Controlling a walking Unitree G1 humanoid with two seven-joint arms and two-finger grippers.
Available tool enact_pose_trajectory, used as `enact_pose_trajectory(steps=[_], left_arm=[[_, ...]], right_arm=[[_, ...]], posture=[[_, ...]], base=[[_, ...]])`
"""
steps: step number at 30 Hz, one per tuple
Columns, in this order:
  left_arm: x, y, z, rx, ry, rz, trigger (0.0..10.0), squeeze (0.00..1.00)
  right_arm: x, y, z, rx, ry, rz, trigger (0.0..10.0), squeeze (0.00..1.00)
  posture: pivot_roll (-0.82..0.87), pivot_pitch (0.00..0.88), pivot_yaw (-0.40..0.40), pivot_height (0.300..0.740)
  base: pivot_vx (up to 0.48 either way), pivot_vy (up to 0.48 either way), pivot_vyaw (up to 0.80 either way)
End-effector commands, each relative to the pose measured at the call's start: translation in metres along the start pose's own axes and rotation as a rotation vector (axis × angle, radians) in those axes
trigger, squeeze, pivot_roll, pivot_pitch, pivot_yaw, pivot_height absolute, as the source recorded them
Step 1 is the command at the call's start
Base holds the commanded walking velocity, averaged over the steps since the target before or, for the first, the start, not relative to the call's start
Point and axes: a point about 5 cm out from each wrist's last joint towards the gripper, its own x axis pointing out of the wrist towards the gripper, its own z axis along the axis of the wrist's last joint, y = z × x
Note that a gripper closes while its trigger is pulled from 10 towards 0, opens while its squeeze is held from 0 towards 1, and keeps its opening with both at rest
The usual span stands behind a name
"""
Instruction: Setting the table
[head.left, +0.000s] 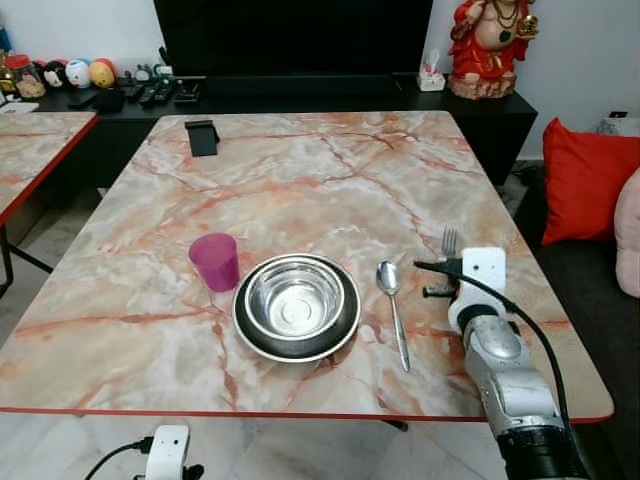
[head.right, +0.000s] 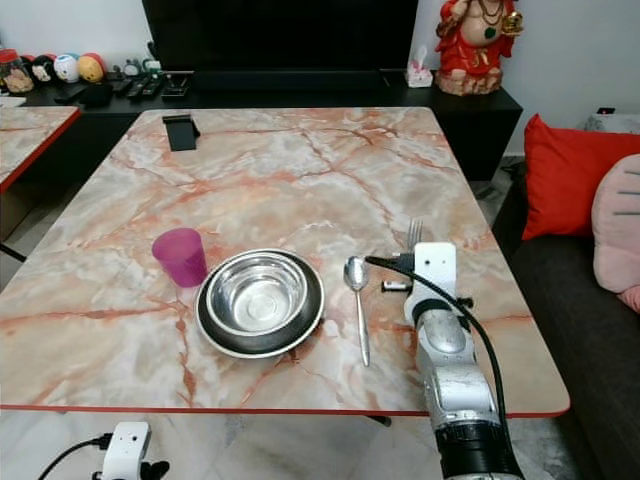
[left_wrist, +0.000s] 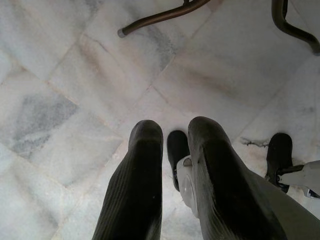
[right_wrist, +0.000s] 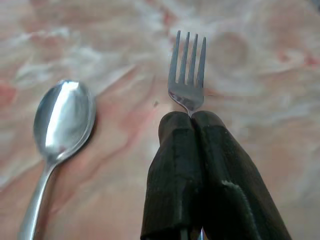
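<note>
**Fork pinched at the neck, low over the table right of the spoon**

Right gripper (right_wrist: 192, 117) fingers were pressed together on the fork (right_wrist: 188, 67), clamped at the neck just below the tines; handle ran back between the fingers, hidden. Tines stuck out past the fingertips, pointing to the far side of the table (head.left: 300, 170). Whether the fork touched the marble or hung just above it could not be told.

Risks, as judgement: grip sat far forward on a thin neck, so the fork could pivot or slip if the fingers loosened unevenly, landing skewed. Releasing from any height could make it bounce toward the spoon (head.left: 392, 305) just beside it on the left. A drift left would knock the spoon out of line; drift right would bring it nearer the table edge.

Layout: fork lay right of the spoon, roughly parallel. Spoon sat just right of the steel bowl (head.left: 296, 298), which rested in a dark plate (head.left: 345, 320). Pink cup (head.left: 215, 261) stood just left of the plate.

Left gripper (left_wrist: 170, 150) hung idle over the floor below the table edge, fingers slightly apart, holding nothing.
</note>
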Motion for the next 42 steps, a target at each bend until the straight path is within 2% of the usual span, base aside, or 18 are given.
enact_pose_trajectory(steps=[1,12,21,30,42], left_arm=[[-0.001,0.001,-0.004,-0.005,0.025,-0.002,10.0,0.00],[-0.001,0.000,-0.005,-0.004,0.028,-0.009,10.0,0.00],[-0.001,0.000,-0.006,0.001,0.030,-0.010,10.0,0.00],[-0.001,0.000,-0.007,0.004,0.031,-0.013,10.0,0.00],[-0.001,0.000,-0.006,-0.003,0.030,-0.013,10.0,0.00]], right_arm=[[0.000,-0.001,-0.007,0.021,0.035,0.009,10.0,0.00],[0.000,-0.001,-0.016,0.041,0.093,0.014,10.0,0.00],[0.003,0.008,-0.011,0.034,0.054,0.052,10.0,0.00],[0.006,0.010,-0.013,0.039,0.069,0.045,10.0,0.00],[0.010,0.021,-0.006,0.058,0.042,0.069,10.0,0.00]], posture=[[0.00,0.000,0.025,0.740],[0.00,0.000,0.024,0.740],[0.00,0.000,0.023,0.740],[0.00,0.000,0.023,0.740],[0.01,0.000,0.022,0.740]], base=[[0.000,0.000,0.00],[0.000,0.000,0.00],[0.000,0.000,0.00],[0.000,0.000,0.00],[0.000,0.000,0.00]])
